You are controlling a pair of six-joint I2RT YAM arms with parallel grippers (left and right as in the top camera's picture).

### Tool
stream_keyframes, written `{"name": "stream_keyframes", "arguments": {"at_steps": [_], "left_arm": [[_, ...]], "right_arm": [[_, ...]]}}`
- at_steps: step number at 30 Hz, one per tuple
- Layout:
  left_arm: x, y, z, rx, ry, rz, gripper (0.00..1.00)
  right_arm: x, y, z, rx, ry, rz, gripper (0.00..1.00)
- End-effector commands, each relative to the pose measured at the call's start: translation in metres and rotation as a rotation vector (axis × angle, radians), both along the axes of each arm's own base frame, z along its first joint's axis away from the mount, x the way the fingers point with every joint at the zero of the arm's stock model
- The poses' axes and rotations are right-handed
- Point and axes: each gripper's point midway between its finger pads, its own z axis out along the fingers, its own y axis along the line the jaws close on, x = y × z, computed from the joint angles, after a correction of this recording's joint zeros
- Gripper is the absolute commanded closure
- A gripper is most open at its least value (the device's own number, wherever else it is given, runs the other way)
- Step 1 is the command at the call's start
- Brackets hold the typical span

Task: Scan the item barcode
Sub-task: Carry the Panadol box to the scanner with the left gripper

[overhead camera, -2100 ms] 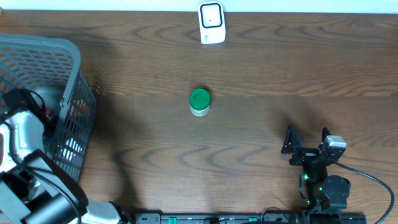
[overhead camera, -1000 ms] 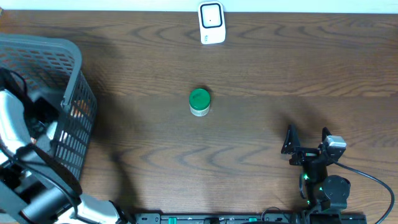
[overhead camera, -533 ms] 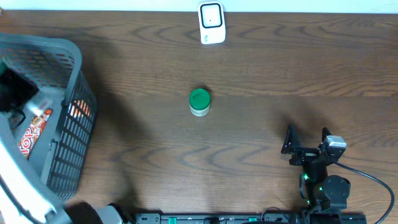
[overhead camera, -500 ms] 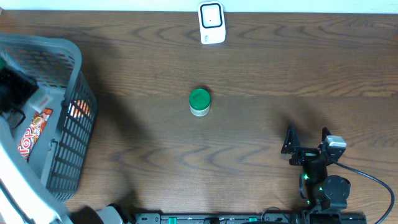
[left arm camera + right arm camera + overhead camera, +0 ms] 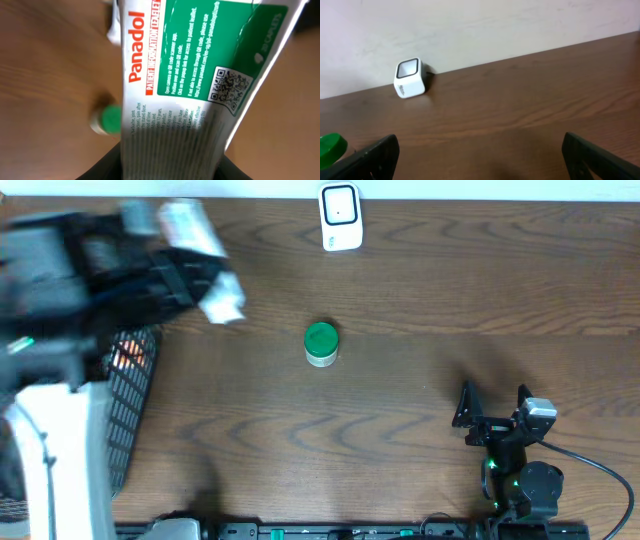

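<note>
Left gripper blurry, Panadol box cropped

Dark brown wood-grain table, plain pale wall behind its far edge, soft even light

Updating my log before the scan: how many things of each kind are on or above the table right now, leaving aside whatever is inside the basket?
Panadol box: 1
Green-lidded jar: 1
White scanner: 1
Grey basket: 1
Total: 4
</note>
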Motion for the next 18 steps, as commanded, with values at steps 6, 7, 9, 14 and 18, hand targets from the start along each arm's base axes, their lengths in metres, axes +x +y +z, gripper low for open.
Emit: {"name": "stream_keyframes", "arguments": {"at_steps": [6, 7, 9, 14, 18], "left_arm": [[0.008, -0.126, -0.108, 0.389, 0.075, -0.269, 0.63], [0.007, -0.139, -0.125, 0.431, 0.091, -0.292, 0.63], [0.005, -0.165, -0.156, 0.487, 0.121, -0.345, 0.63], [-0.008, -0.216, -0.232, 0.578, 0.170, -0.516, 0.63], [-0.017, -0.225, -0.288, 0.709, 0.175, -0.663, 0.62]], "right_arm": [[0.000, -0.003, -0.001, 0.008, 0.002, -0.014, 0.01], [0.000, -0.003, -0.001, 0.008, 0.002, -0.014, 0.01], [0.000, -0.003, -0.001, 0.008, 0.002, -0.015, 0.01], [0.000, -0.003, -0.001, 0.008, 0.002, -0.014, 0.01], [0.000, -0.003, -0.001, 0.008, 0.002, -0.015, 0.01]]}}
